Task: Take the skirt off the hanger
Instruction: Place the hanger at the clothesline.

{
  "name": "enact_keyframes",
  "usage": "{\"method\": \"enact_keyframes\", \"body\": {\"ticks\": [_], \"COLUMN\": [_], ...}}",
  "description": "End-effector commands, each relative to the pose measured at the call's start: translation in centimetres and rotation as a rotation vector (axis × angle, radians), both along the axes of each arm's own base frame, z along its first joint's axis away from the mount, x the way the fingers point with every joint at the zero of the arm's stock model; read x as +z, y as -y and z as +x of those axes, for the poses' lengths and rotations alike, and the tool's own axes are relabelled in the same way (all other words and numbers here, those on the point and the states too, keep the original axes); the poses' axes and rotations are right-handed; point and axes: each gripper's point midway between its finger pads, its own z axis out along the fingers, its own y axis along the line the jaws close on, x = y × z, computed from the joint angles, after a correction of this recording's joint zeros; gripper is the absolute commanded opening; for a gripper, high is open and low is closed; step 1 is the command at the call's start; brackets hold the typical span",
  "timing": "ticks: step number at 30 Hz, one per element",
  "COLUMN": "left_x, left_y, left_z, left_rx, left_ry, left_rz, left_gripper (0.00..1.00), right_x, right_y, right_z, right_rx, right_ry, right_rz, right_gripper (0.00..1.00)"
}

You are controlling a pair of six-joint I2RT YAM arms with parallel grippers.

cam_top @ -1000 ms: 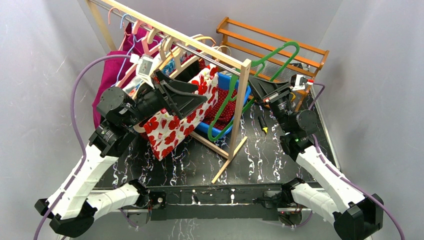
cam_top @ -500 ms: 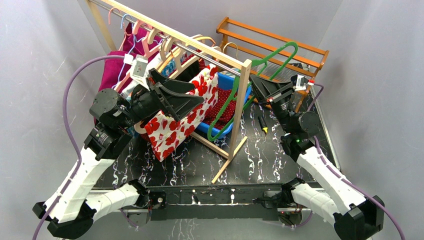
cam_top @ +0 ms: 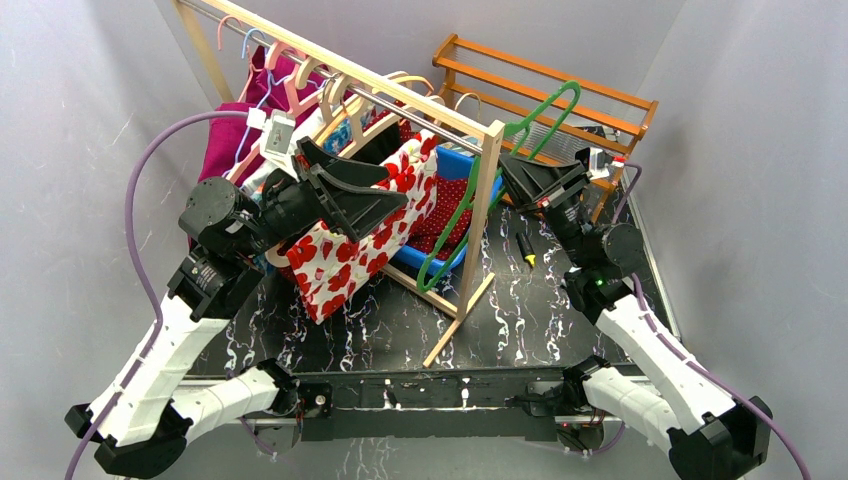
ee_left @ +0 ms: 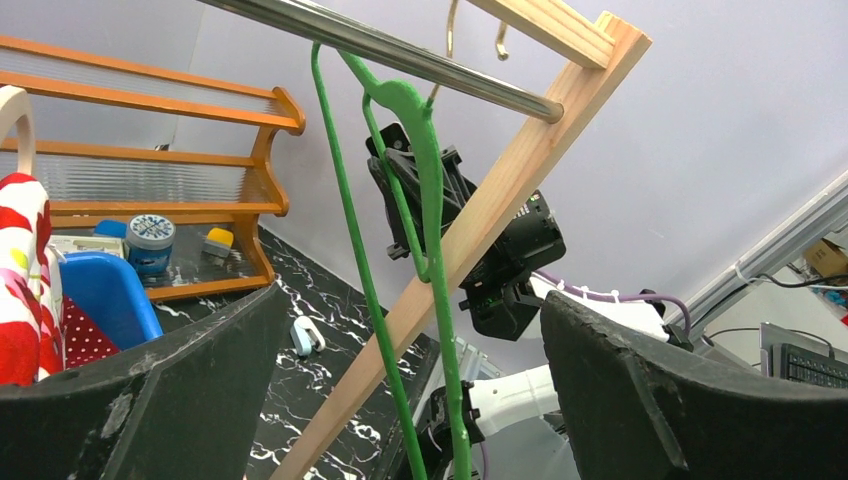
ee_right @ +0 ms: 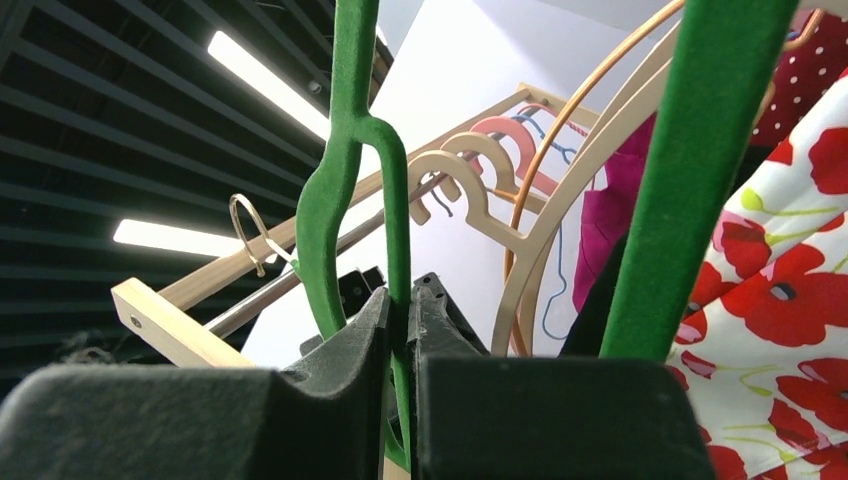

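**Two claws, one hanger gripped, skirt hanging free of both**

Top external: the left gripper (cam_top: 397,186) stands with its jaws spread wide and nothing between them, poised just above the skirt (cam_top: 345,255). That skirt, white with red poppies, hangs inside the wooden clothes rack (cam_top: 484,200), its upper part near the rail and its lower edge down over the dark marbled table (cam_top: 520,310). What it hangs from cannot be made out here. A blue bin (cam_top: 458,160) sits just behind it. The right gripper (cam_top: 510,168) is nearly closed on the green hanger (cam_top: 452,228), which slants past the rack's end post. A magenta garment (cam_top: 225,150) hangs at the far left of the rail, and an orange wooden shelf (cam_top: 560,85) stands behind.

Left wrist: both fingers (ee_left: 150,400) of the left gripper frame open air. The green hanger (ee_left: 425,180) crosses the steel rail (ee_left: 400,50), with the right gripper (ee_left: 400,205) clamped on it from behind. The skirt (ee_left: 20,290) shows only at the left edge, beside the blue bin (ee_left: 100,300).

Right wrist: the right gripper (ee_right: 400,320) pinches a thin inner bar of the green hanger (ee_right: 345,200) between its fingers (ee_right: 340,345). The skirt (ee_right: 780,330) hangs at the right, apart from that claw.
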Motion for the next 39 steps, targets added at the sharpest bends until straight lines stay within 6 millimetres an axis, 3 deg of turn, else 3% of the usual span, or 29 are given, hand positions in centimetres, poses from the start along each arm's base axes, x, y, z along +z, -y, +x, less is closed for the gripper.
{"method": "enact_keyframes", "body": {"ticks": [1,12,19,23,30,39], "left_x": [0.8,0.2,0.0,-0.2,0.0,-0.9], "left_y": [-0.7,-0.4,-0.4,-1.0,-4.9,-7.6], "left_z": [-0.4,0.3,0.6,0.7,1.2,0.7], "left_rx": [0.021,0.035,0.043,0.081,0.268,0.362], "left_ry": [0.008,-0.013,-0.021,-0.007,0.031,-0.052], "left_rz": [-0.018,-0.009,-0.005,0.049,0.216,0.281], "left_gripper": [0.99,0.98,0.98,0.98,0.98,0.98], "right_x": [2.1,-0.3,-0.4,-1.4,-4.6,-7.7], "right_y": [0.5,-0.5,-1.4,-1.9,-1.9,0.8], "right_z": [-3.0,-3.5,-3.5,-3.5,-3.2,-1.6], "right_rx": [0.066,0.072,0.010,0.027,-0.011,-0.228], "right_ry": [0.073,0.067,0.201,0.223,0.200,0.145], "right_rz": [0.022,-0.110,-0.258,-0.278,-0.403,-0.746], "right_gripper": [0.00,0.00,0.00,0.02,0.19,0.65]}}
